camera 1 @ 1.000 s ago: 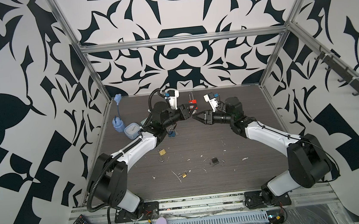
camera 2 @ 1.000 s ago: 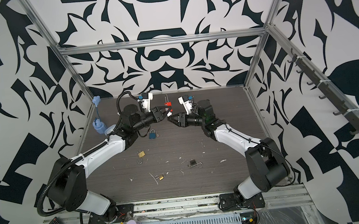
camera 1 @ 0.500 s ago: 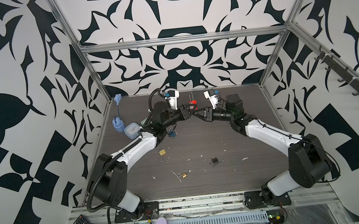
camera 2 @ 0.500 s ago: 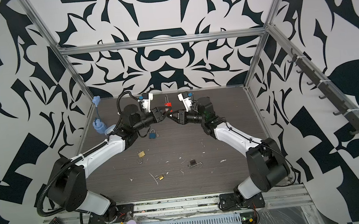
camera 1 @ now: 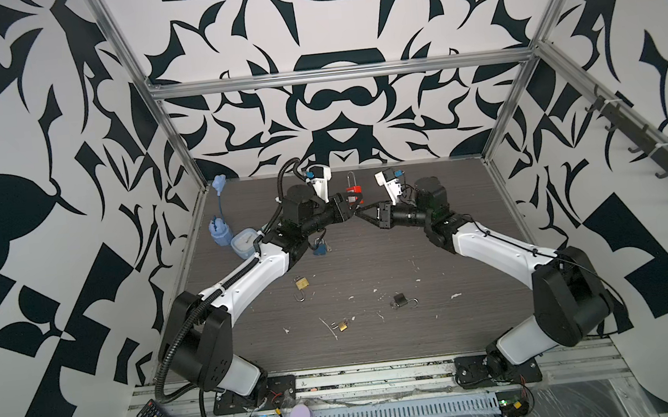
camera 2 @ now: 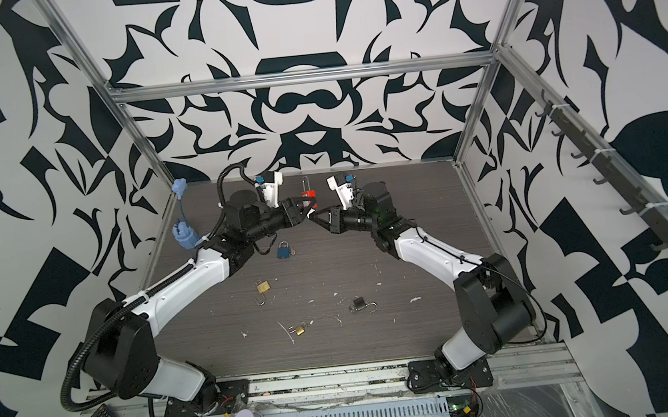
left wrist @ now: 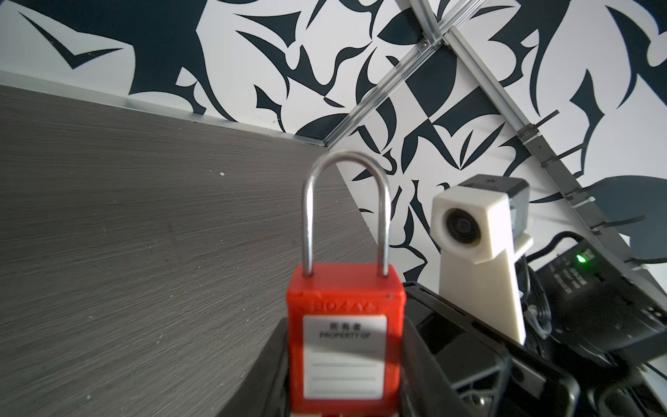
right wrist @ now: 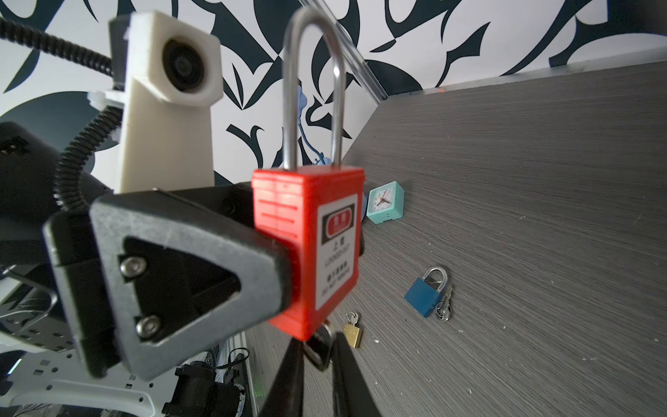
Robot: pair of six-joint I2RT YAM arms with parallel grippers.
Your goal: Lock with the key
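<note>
A red padlock (camera 1: 353, 191) with a steel shackle stands upright in the air over the back of the table. My left gripper (camera 1: 349, 213) is shut on its body, with one finger on each side (left wrist: 344, 397). The shackle (left wrist: 346, 213) sits in the body. A black-headed key (right wrist: 320, 348) sticks out of the padlock's underside (right wrist: 310, 252). My right gripper (right wrist: 319, 357) comes in from the right (camera 2: 313, 216), and its two fingers are closed on the key's head. In both top views the two grippers meet tip to tip.
On the table lie a blue padlock with keys (camera 1: 319, 247), a brass padlock (camera 1: 301, 282), a smaller brass one (camera 1: 341, 325) and a black one (camera 1: 399, 298). A teal clock (camera 1: 244, 243) and a blue plug (camera 1: 220, 233) stand at the left wall.
My right gripper has stayed at the padlock's underside and its fingers have closed in on the key. The left gripper and the padlock have stayed still.
</note>
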